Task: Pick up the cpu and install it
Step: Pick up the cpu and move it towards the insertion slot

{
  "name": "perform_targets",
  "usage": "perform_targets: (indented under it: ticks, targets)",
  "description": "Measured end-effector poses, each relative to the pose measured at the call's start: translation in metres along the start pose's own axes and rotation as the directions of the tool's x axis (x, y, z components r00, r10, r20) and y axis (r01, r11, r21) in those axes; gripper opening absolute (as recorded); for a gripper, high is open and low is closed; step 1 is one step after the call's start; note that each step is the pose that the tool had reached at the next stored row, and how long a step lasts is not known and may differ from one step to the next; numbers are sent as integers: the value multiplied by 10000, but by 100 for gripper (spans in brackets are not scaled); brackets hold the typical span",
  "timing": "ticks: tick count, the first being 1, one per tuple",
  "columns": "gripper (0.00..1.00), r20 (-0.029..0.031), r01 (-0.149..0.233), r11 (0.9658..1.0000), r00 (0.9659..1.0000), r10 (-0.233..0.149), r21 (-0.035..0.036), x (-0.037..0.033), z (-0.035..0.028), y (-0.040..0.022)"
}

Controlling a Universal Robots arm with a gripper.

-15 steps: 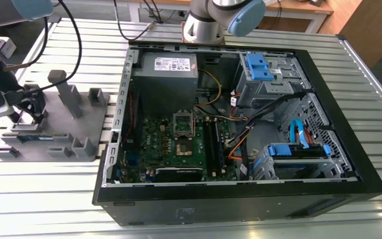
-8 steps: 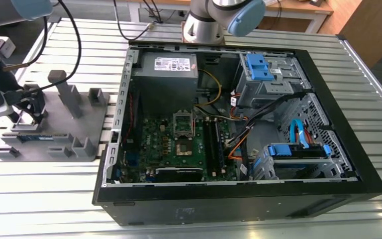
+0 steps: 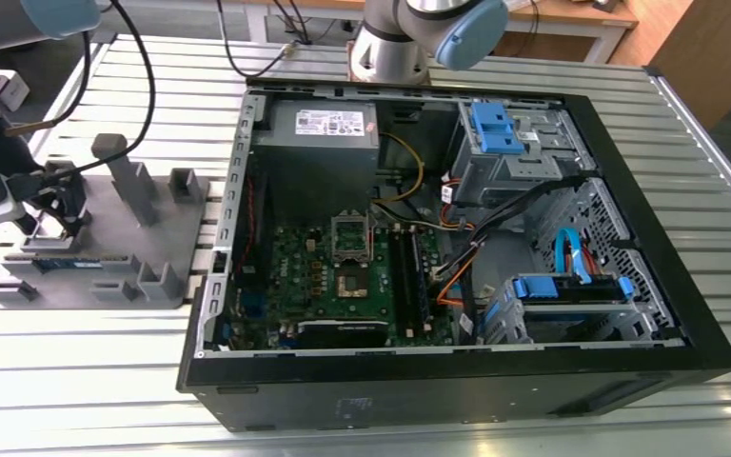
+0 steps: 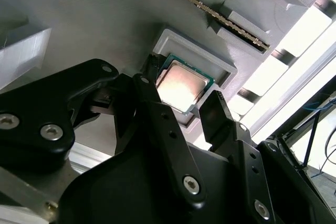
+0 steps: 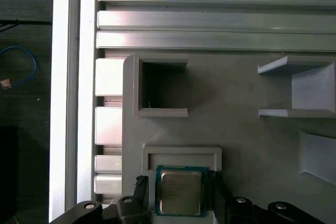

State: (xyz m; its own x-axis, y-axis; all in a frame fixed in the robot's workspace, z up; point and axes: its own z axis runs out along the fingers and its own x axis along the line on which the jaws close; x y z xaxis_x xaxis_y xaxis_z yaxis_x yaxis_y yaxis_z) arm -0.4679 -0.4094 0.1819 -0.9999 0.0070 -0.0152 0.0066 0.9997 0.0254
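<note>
End effector (image 5: 177, 180) straddles cpu (image 5: 180, 192) in both wrist views; exterior view: at the grey tray beside the PC case (image 3: 467, 386).

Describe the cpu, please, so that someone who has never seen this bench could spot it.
Beside the open computer case, at the exterior view's left, lies a grey holder block. The cpu sits in its shallow square pocket, between the open jaws of the gripper. It is square and silvery-topped, unlike the long memory stick.

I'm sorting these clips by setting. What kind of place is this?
Probably a robotics lab or test cell for computer assembly: an open computer case lies on a slotted aluminium table, a grey fixture tray beside it holds the cpu in a nest, and a robot arm stands by the case.
</note>
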Motion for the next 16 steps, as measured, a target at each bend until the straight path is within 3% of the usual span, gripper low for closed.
perform_targets:
  ticks: [5, 8, 16]
  targets:
    - [57, 0, 0, 10000, 10000, 0, 0, 2, 0, 0]
    - [47, 0, 0, 10000, 10000, 0, 0, 3, 0, 0]
    - [47, 1, 0, 10000, 10000, 0, -1, 6, -1, 0]
